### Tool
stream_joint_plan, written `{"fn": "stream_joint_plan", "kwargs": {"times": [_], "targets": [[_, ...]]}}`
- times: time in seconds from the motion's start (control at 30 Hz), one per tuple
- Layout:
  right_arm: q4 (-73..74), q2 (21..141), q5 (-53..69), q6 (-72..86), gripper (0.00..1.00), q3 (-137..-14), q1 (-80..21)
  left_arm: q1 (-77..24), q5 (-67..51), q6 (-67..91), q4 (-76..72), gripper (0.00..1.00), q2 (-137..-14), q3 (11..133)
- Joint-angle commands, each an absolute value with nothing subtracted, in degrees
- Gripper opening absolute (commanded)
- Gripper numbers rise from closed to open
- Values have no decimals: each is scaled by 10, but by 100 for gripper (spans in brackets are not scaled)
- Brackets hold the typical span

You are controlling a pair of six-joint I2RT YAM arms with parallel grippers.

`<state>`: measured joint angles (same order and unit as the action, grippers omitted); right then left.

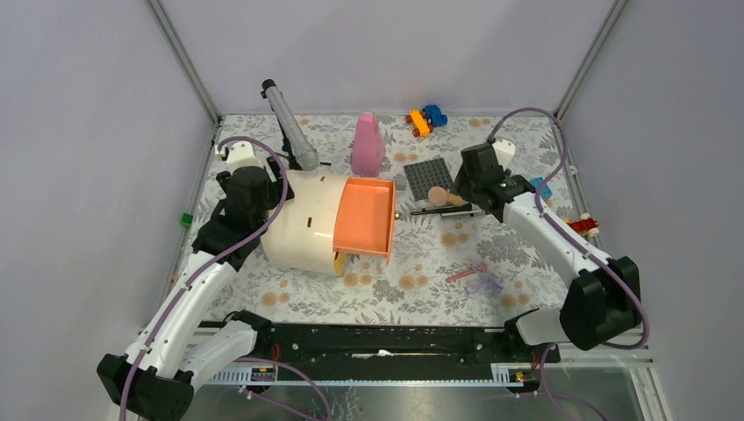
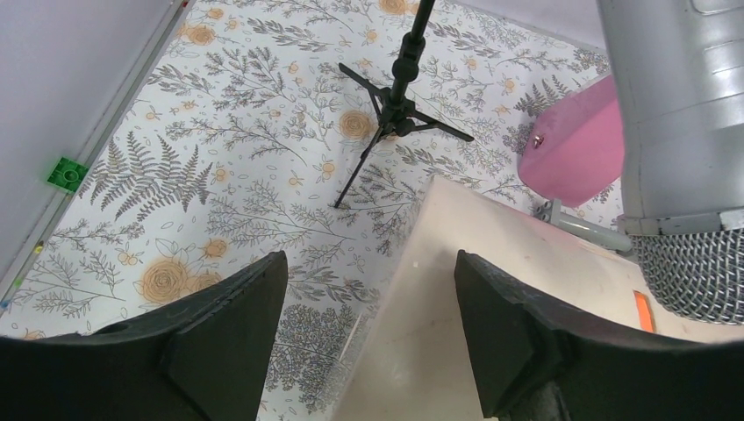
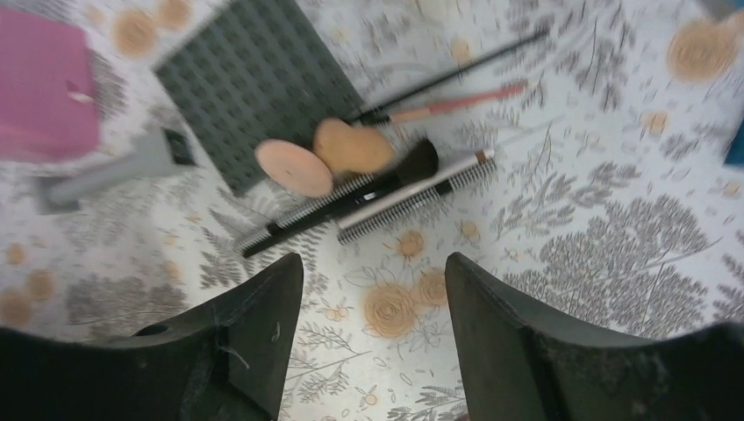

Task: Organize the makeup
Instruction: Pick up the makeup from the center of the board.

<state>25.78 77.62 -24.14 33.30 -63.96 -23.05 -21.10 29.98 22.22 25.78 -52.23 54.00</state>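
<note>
Right gripper (image 3: 373,274) hangs partly open and empty over the brushes (image 3: 386,189), puff (image 3: 294,167) and sponge (image 3: 354,146) crammed at its 11 o'clock, so closing there probably snags several or scatters them.

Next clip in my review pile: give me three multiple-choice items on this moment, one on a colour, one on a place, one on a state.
1. What colour is the drawer sticking out of the cream organiser?
A. Green
B. Blue
C. Orange

2. Where does the round peach puff lie?
A. In the drawer
B. At the edge of the dark grey studded plate
C. On top of the organiser

3. How is the right end effector?
A. Open, holding nothing
B. Shut on the puff
C. Shut on the drawer's rim

Answers: 1 C, the top view shows it orange. 2 B, the right wrist view shows the puff overlapping the plate's edge. 3 A, the same view shows it partly open with nothing held.
</note>
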Motion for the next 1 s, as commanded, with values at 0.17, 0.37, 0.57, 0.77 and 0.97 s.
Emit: {"fn": "stream_joint_plan", "kwargs": {"times": [0.17,0.37,0.57,0.77,0.97], "targets": [[234,864,-233,450,62,-596,-220,-210,289,206,250,77,-525,533],[225,893,-256,482,59,-585,-216,-210,274,204,247,77,-526,533],[211,935,-250,485,57,-590,-206,-210,265,204,246,77,-528,533],[211,979,-253,483,55,-609,-202,-210,264,204,246,77,-529,533],[211,1017,-251,483,52,-617,-200,-209,261,203,246,77,-529,533]]}}
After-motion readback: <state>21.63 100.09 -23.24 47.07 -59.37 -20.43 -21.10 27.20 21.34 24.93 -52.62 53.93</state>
